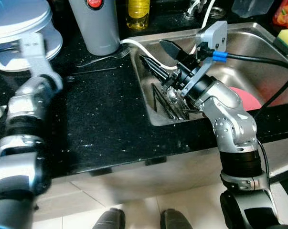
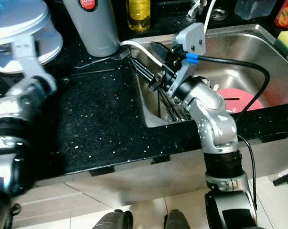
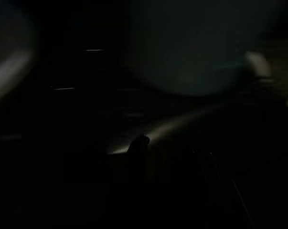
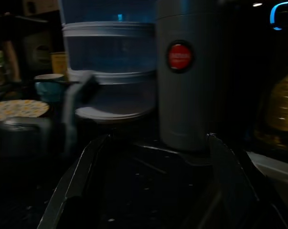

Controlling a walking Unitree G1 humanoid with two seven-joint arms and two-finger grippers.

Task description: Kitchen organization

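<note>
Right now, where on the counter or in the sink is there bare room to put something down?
The black counter is bare between the left arm and the sink. Near the grey canister, a fork lies. The sink's left end is crowded with utensils and the right gripper; a red plate sits further right.

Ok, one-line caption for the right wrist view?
Open right gripper faces a tall grey canister with a red round label and stacked translucent containers on the black countertop.

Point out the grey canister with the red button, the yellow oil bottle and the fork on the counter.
Grey canister [image 1: 98,26], left eye view, middle of its body.
Oil bottle [image 1: 138,13], left eye view, its yellow body.
Fork [image 1: 103,58], left eye view, middle of its handle.
</note>
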